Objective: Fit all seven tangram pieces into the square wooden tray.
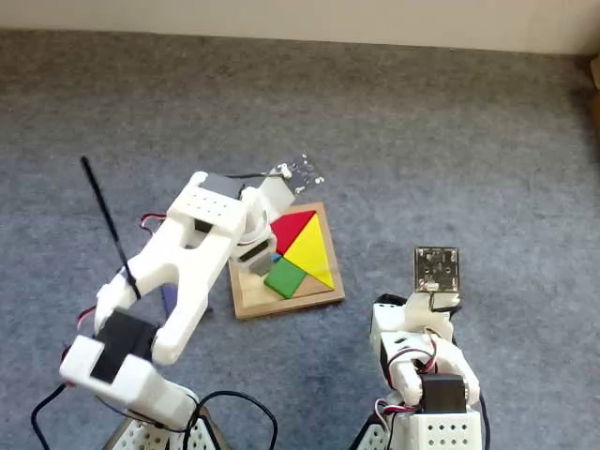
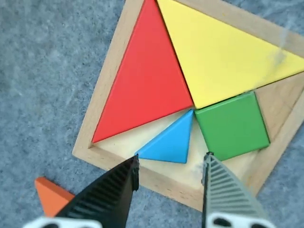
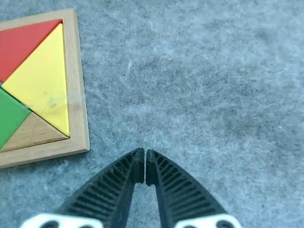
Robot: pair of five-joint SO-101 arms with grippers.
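The square wooden tray [image 1: 246, 302] [image 2: 102, 85] [image 3: 76, 95] lies on the grey carpet and holds a red triangle [image 2: 142, 85] [image 1: 291, 228], a yellow triangle [image 2: 223, 57] [image 1: 312, 248] [image 3: 40, 83], a green square [image 2: 232, 126] [image 1: 285, 277] and a small blue triangle [image 2: 168, 142]. My left gripper [image 2: 171, 164] hovers open over the tray's edge, just above the blue triangle. An orange piece [image 2: 52, 194] lies on the carpet outside the tray. My right gripper [image 3: 144, 166] [image 1: 437, 270] is shut and empty over bare carpet to the tray's right.
A bare wood-coloured triangular patch [image 3: 28, 133] shows in the tray beside the green square. A thin black rod [image 1: 105, 220] stands up to the left of the left arm. Open carpet lies behind and to the right of the tray.
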